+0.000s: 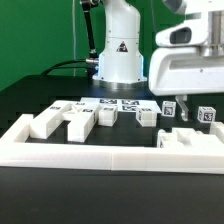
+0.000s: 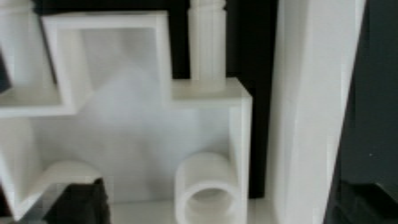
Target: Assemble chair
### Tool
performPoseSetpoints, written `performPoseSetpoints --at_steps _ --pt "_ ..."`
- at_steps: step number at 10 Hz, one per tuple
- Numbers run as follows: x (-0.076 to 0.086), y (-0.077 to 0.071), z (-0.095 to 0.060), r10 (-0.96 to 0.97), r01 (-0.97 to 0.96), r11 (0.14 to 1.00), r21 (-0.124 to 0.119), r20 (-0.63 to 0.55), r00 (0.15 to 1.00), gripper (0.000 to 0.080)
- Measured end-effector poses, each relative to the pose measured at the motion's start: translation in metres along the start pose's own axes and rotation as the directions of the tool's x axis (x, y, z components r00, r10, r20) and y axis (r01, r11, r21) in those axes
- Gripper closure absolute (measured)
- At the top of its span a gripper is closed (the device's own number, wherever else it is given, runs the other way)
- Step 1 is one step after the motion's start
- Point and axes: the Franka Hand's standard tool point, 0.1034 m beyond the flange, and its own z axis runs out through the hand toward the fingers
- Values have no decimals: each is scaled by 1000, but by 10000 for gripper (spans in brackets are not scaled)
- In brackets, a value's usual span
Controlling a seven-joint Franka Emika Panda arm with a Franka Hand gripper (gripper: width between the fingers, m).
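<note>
End effector point(image 1: 177, 111) hangs low over the black tabletop point(image 1: 25, 105). Its 2 dark fingers look spread apart with nothing seen between them, so I take it to be open and empty. Directly beneath it, a blocky white piece point(image 1: 190, 140) sits in the corner of the low border wall point(image 1: 100, 158). The wrist view gives what is probably the same piece close up: a square-cornered frame point(image 2: 125, 120) with a round peg point(image 2: 214, 188) and a long straight bar point(image 2: 317, 110) alongside. Whether these are joined I cannot tell.

Just beside the end effector, toward the exterior view's right, stands a small tagged cube point(image 1: 207, 115). On its other side, near, is another tagged block point(image 1: 147, 115). Farther out that way lie 3 more loose blocks point(image 1: 75, 120), well apart from the end effector. The marker board point(image 1: 112, 103) lies behind them, toward the arm's base point(image 1: 120, 55).

Judging by this, the task is at an early stage. The chair parts are scattered singly and nothing yet has the shape of a chair. Nearly all the joining remains.

The parts look like hard, smooth white plastic with crisp square edges and flat faces, the peg being one of a few rounded forms. Several carry black-and-white square tags.
</note>
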Motion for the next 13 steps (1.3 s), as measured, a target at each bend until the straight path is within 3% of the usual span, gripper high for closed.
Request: performPoseSetpoints --at_steps 2,4,7,11,13 --pt "-20 13 -13 12 -11 1000 -14 11 1000 153" --pt "-52 43 -5 17 -16 999 -36 16 1000 151" --pt "-66 78 -10 -1 3 998 -56 29 1000 151" --pt "-72 75 -6 -1 6 999 -53 81 997 151" --pt "-92 81 0 7 7 999 -52 260 966 151"
